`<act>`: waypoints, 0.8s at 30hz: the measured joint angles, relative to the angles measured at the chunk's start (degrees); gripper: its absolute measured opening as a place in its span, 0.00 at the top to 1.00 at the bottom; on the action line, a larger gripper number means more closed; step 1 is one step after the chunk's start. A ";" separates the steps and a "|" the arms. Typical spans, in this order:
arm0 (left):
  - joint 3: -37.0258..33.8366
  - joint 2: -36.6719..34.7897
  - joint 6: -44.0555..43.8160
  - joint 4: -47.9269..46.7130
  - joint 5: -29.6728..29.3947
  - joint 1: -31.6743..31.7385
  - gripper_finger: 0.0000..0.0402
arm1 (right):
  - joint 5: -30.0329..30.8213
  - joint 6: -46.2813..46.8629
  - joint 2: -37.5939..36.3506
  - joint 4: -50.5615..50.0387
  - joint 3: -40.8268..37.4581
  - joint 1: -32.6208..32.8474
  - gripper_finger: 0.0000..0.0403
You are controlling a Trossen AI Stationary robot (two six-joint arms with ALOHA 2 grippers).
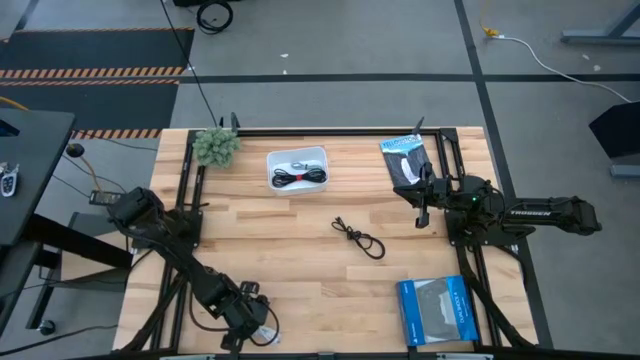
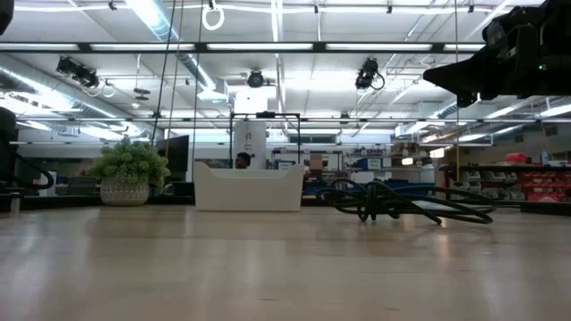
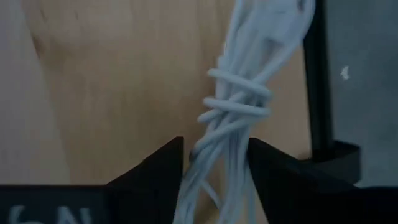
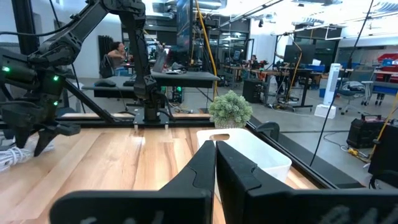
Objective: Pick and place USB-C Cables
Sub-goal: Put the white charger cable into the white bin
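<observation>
One black cable (image 1: 300,177) is seen in the tray (image 1: 297,154); the white cable (image 3: 233,112) is between the left hand's closing fingers; another black cable (image 1: 358,237) is left on the counter (image 1: 300,260). The right hand (image 4: 215,163) is pressed together.

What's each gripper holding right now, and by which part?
The left gripper is closing on the white cable, just below its wrapped middle. The right gripper is shut and holds nothing, raised above the table.

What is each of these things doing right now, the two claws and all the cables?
Left gripper: closing around the white cable, at the table's near-left corner.
Right gripper: shut, empty, raised at the right side.
Black cable: loose mid-table.
Red-tied black cable: in the white tray.
</observation>
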 joint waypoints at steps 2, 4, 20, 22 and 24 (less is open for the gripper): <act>-0.02 0.05 0.68 -0.35 0.36 -0.16 0.60 | 0.01 -0.02 0.02 0.00 0.02 -0.02 0.95; 0.02 0.60 0.86 -0.19 0.59 -0.15 0.66 | 0.00 -0.01 0.02 -0.01 0.01 -0.02 0.95; -0.07 0.15 -1.38 3.37 2.93 1.05 0.89 | 0.02 0.00 0.02 0.00 0.02 -0.02 0.95; -0.07 -0.97 -1.23 4.37 3.30 1.31 0.89 | 0.00 -0.01 0.02 0.00 0.02 0.00 0.95; -0.07 -2.20 -0.95 4.99 3.30 1.54 0.89 | 0.02 -0.01 0.02 0.00 0.01 0.00 0.95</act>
